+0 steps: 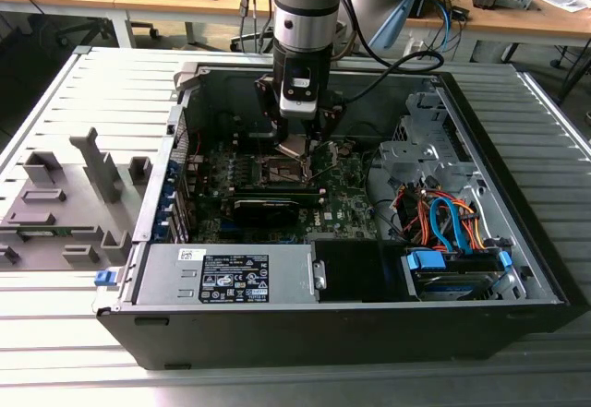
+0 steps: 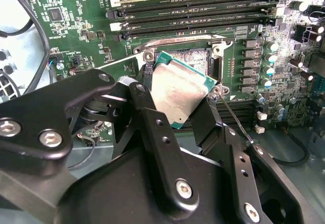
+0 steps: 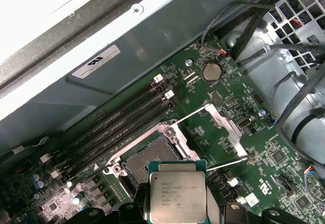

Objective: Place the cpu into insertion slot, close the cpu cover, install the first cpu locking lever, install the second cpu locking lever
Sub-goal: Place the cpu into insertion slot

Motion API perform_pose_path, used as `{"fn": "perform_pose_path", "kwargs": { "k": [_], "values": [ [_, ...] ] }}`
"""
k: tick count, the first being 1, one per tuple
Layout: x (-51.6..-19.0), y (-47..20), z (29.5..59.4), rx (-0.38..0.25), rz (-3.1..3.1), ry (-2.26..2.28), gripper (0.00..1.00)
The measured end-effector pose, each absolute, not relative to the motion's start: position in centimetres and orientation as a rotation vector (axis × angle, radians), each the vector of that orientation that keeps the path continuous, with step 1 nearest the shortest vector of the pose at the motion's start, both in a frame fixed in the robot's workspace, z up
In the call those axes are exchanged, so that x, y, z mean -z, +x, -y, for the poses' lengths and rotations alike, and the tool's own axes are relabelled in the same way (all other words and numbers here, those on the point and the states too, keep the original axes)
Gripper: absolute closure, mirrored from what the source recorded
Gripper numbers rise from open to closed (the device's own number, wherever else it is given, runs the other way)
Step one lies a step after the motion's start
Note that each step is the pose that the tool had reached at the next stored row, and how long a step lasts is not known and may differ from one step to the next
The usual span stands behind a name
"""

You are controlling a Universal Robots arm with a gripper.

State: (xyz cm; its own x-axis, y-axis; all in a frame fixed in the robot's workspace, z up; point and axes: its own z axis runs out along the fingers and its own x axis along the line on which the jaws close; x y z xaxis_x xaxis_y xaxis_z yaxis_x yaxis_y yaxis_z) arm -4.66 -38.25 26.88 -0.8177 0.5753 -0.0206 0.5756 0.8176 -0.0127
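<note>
- Exterior view: the gripper [image 1: 294,141] is lowered into the open computer case [image 1: 323,333], toward eleven o'clock from the case's middle as this view lies. The cpu [image 1: 293,145] is carried at its tip, just over the insertion slot [image 1: 277,172]. The power supply [image 1: 231,273] is set toward eight o'clock and the drive cage [image 1: 443,232] toward four. Both are well apart from the socket, so the way down from above is left free.
- Second wrist view: the cpu [image 2: 180,94] is clamped by two opposite edges between the black fingers [image 2: 150,120], and its metal face is left bare. The edge grip is judged to be chosen so that the underside is not touched. The chip is held tilted over the insertion slot [image 2: 195,56], part of which is seen past it, and it is not yet seated. A thin locking lever [image 2: 234,120] is swung clear beside the slot, and the memory slots [image 2: 203,8] lie beyond.
- First wrist view: the cpu [image 3: 177,193] is held near the camera, with the insertion slot [image 3: 147,160] exposed beyond it. The cpu cover [image 3: 226,125] is raised open at the slot's far side, apparently so that the socket can be reached. A locking lever [image 3: 228,163] is seen unlatched just beside it.
</note>
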Motion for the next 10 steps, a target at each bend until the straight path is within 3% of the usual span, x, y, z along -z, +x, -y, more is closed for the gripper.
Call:
{"fn": "perform_pose_path", "kwargs": {
  "k": [10],
  "values": [
    [-26.87, -4.66, 38.25, 0.029, -2.975, 0.958, 0.46]
  ]
}}
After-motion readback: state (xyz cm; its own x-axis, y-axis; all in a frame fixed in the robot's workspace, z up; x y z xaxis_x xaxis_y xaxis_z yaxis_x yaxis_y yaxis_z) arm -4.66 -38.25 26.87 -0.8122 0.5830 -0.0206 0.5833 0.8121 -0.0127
